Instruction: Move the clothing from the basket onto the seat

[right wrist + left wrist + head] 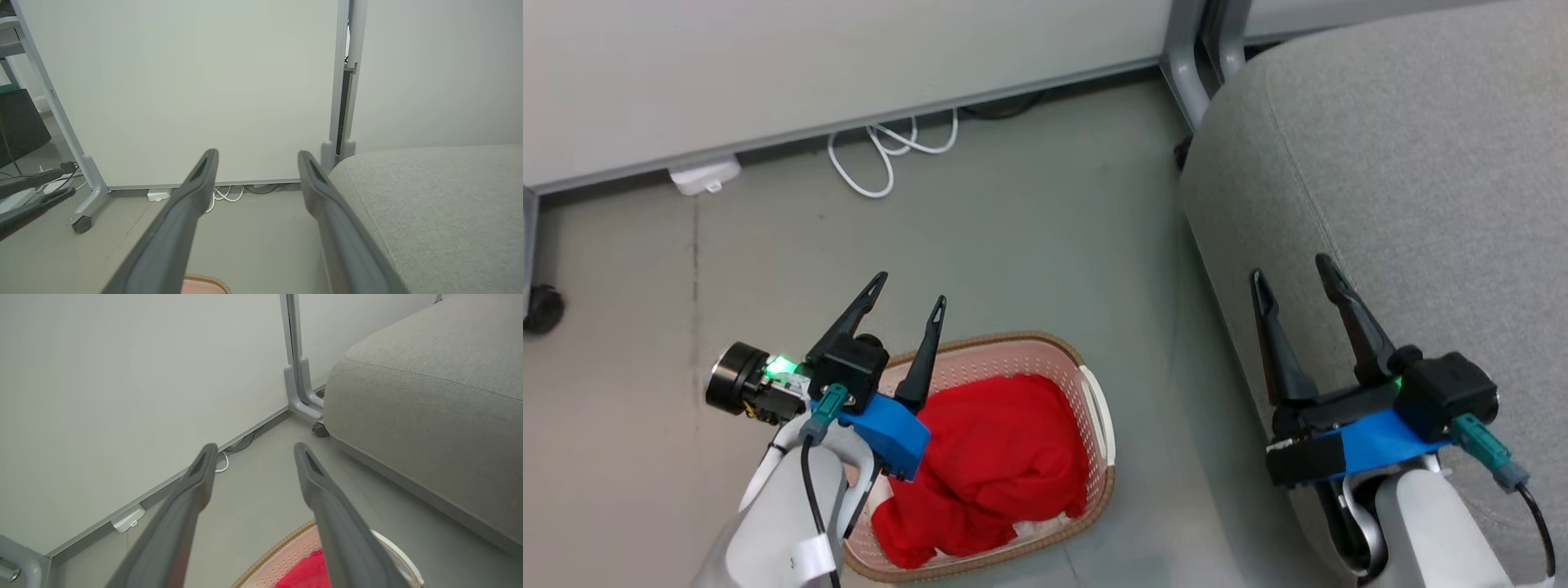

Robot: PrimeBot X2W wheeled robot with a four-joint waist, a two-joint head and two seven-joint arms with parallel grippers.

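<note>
Closest to the head camera, the left tool [912,287] hangs over the left side of the basket [1023,337], its two dark fingers spread wide and holding nothing. The right tool [1290,268] is equally wide apart and empty, poised over the edge of the seat [1421,163]. The clothing [1001,453] lies bunched in a red heap inside the basket, which stands on the floor [1029,220] just beside the seat. None of it is on the cushion yet.

The heap looks like more than one garment tangled together. A shallow pinch may catch only a fold and let the rest slip back. It could also drag a second piece out, to drop on the floor between basket and seat. The basket looks light, so fabric snagging on its rim, or a finger striking the perforated wall on the way down, could tip or shove it.
</note>
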